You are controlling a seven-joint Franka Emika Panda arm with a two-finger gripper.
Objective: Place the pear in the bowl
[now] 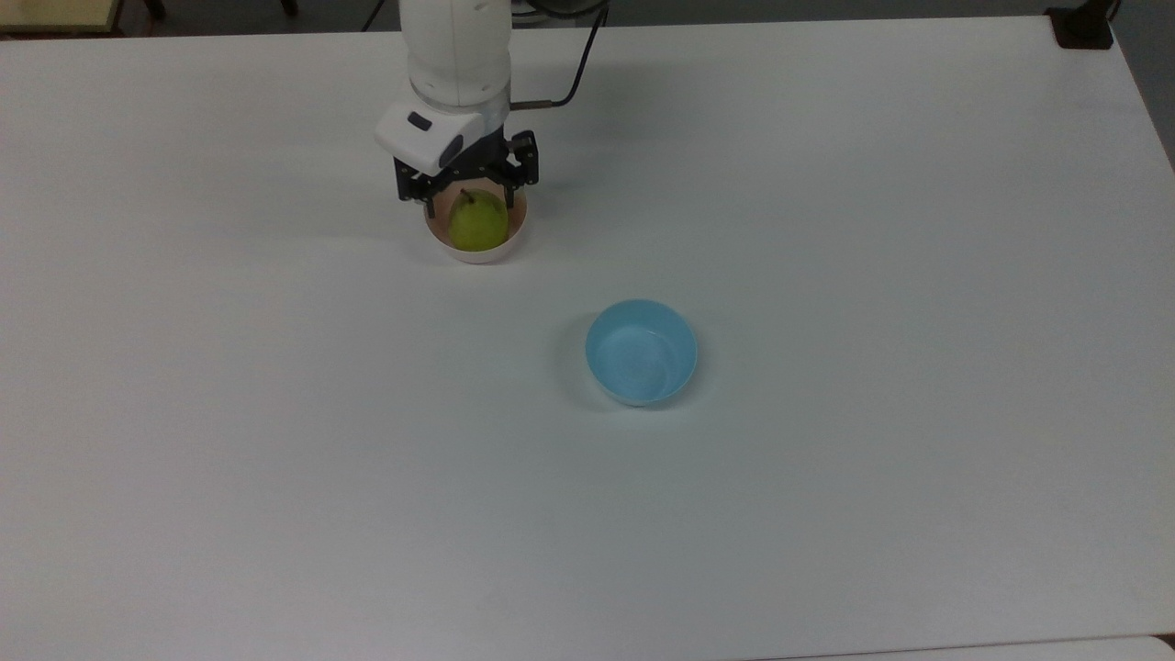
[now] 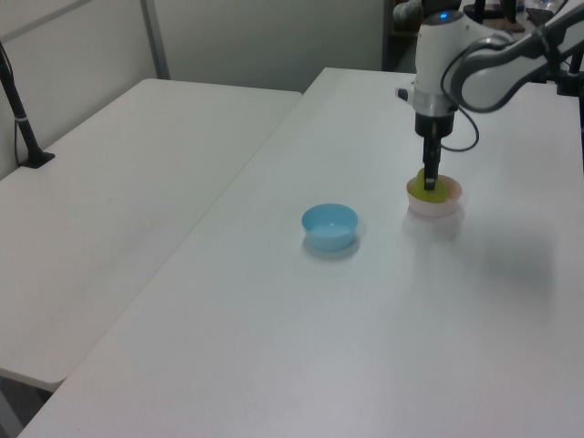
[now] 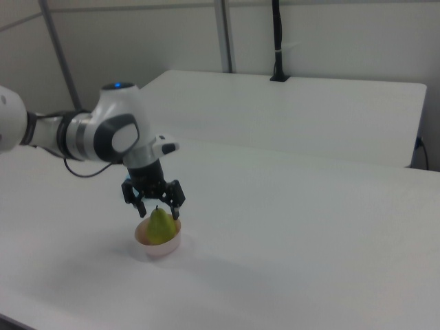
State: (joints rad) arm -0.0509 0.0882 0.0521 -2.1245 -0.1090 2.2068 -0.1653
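The yellow-green pear (image 1: 477, 223) stands upright in the pale pink bowl (image 1: 479, 252) at the back of the white table, its dark stem pointing up. My gripper (image 1: 466, 195) hovers just above the pear, open, with its fingers spread to either side of the pear's top and apart from it. The right view shows the pear (image 3: 161, 226) resting in the bowl (image 3: 159, 247) under the open gripper (image 3: 158, 208). In the left view the gripper (image 2: 429, 179) hangs straight down over the bowl (image 2: 436, 202), with a bit of the pear (image 2: 419, 188) showing beside it.
A light blue bowl (image 1: 642, 352) stands empty toward the middle of the table, to the top view's right of the pink bowl and nearer the front. A second white table (image 2: 109, 182) adjoins on the left view's left, with a black clamp post (image 2: 20, 109) on it.
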